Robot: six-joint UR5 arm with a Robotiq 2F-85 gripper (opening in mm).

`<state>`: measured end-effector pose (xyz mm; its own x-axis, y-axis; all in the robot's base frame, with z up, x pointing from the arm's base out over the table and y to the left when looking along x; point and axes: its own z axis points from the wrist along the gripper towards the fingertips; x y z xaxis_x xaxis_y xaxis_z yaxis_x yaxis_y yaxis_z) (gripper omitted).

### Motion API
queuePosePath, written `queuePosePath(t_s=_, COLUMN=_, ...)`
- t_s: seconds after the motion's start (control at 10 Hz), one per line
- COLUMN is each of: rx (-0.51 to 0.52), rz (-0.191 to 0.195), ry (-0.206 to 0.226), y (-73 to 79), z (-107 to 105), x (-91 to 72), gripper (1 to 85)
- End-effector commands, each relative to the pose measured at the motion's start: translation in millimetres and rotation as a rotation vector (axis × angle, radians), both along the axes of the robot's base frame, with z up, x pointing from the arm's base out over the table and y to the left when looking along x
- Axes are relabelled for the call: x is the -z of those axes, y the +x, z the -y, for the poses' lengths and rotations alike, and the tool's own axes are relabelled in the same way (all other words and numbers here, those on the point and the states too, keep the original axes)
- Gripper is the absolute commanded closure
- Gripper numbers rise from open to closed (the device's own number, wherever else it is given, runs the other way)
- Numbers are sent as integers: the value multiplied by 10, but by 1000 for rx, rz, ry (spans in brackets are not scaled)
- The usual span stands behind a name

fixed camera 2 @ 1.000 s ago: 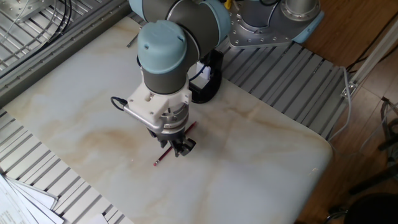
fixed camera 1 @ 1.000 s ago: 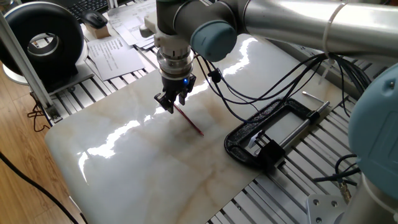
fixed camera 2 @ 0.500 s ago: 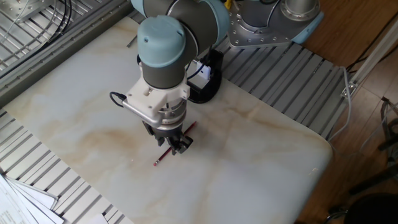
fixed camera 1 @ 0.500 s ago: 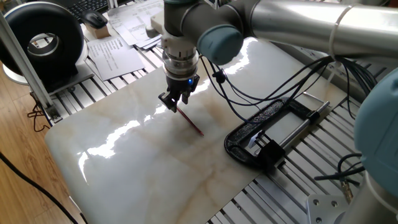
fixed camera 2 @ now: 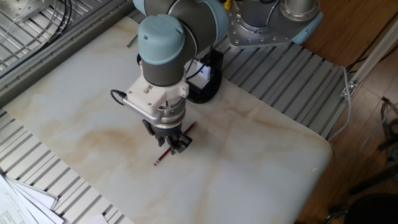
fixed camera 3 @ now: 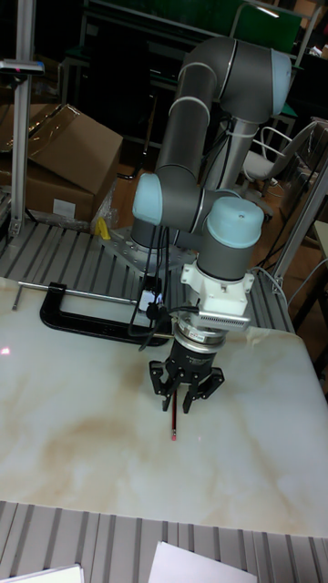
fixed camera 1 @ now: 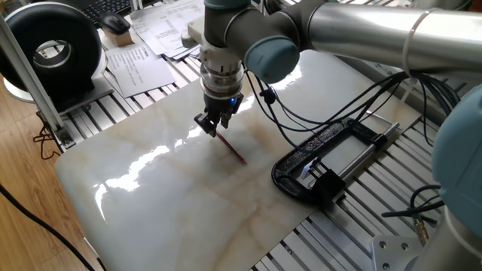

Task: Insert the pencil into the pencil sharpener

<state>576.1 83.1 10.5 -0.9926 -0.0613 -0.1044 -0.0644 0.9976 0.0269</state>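
The arm has shifted slightly; its gripper points straight down, fingers spread wide over the pencil.

The arm is bent over and reaches downward; the wrist is held vertical; the gripper is pointed straight down — its fingers are spread apart, nothing being clasped between them.

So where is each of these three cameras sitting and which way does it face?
One fixed view: high at one table corner, looking down at pencil, C-clamp; arm, gripper show.
Other fixed view: high on the opposite side, facing the robot base; gripper covers the pencil's middle.
Tall fixed view: low, frontal; whole arm shows.
All share pencil, gripper.
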Motion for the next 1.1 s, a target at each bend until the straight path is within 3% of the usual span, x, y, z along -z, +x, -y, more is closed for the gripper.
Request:
queuePosePath(t_s=0.0, rx=22, rz=8, ry=7, y=4, z=-4, x=-21, gripper=480)
queuePosePath(t_s=0.4, rx=72, rz=-9, ry=13, y=-65, z=-44, x=61, gripper=497)
queuePosePath(t_s=1.0, rx=67, rz=-11, ry=-6, y=-98, z=-44, x=105, gripper=527)
